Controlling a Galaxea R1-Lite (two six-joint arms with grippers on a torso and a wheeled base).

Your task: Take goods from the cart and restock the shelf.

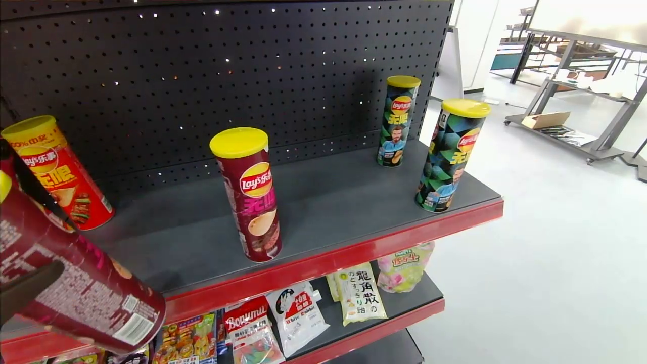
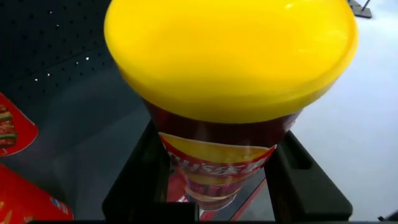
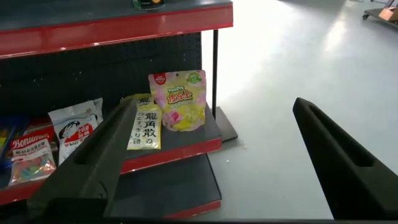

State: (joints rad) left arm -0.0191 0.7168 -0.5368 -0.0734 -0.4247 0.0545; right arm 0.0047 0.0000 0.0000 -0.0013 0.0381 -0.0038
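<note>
Head view: left end effector (image 2: 221, 186) grips a tilted dark red chip can (image 1: 76, 283) at the shelf's (image 1: 328, 202) front left edge; right wrist view: right end effector (image 3: 214, 112) gapes open beside the lower shelf (image 3: 186, 149).

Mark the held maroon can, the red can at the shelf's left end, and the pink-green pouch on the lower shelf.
held maroon can (image 2: 230, 56): left wrist view, yellow lid.
red can (image 1: 63, 174): head view, mid body.
pink-green pouch (image 3: 177, 99): right wrist view, front face.

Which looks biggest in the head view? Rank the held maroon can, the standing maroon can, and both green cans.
1. Held maroon cardboard can, nearest the camera.
2. Standing maroon can.
3. Front green can.
4. Rear green can.
Nearness, not true size, decides.
</note>
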